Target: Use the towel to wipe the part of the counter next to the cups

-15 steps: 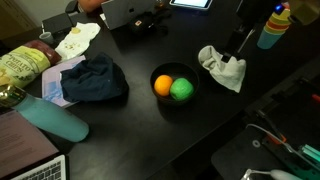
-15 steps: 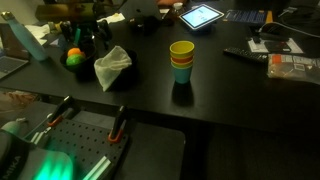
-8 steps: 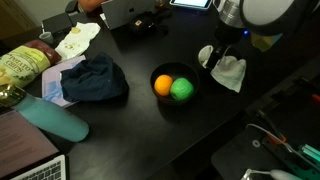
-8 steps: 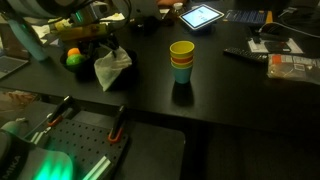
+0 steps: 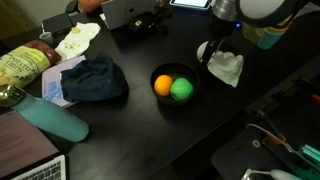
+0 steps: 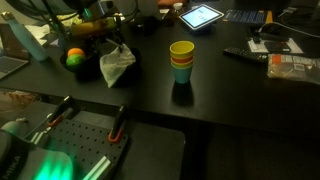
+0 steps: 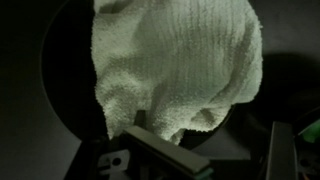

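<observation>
The white towel [image 5: 227, 68] lies crumpled in a black bowl, just right of the fruit bowl; it also shows in the other exterior view [image 6: 117, 66]. In the wrist view the towel [image 7: 175, 60] fills the top of the picture. My gripper [image 5: 213, 52] is open and hangs low at the towel's edge, on the bowl side, with its fingers [image 7: 215, 145] around the towel's lower fringe. The stacked yellow and teal cups [image 6: 181, 60] stand apart from the towel; the arm partly hides them in an exterior view [image 5: 271, 36].
A black bowl [image 5: 160, 99] holding an orange and a green fruit sits beside the towel. A dark blue cloth [image 5: 93, 78], a teal bottle [image 5: 52, 120], a snack bag [image 5: 20, 68] and a tablet [image 6: 201, 16] stand around the counter.
The arm has lowered onto the towel. The towel's near edge has shifted slightly under the gripper.
</observation>
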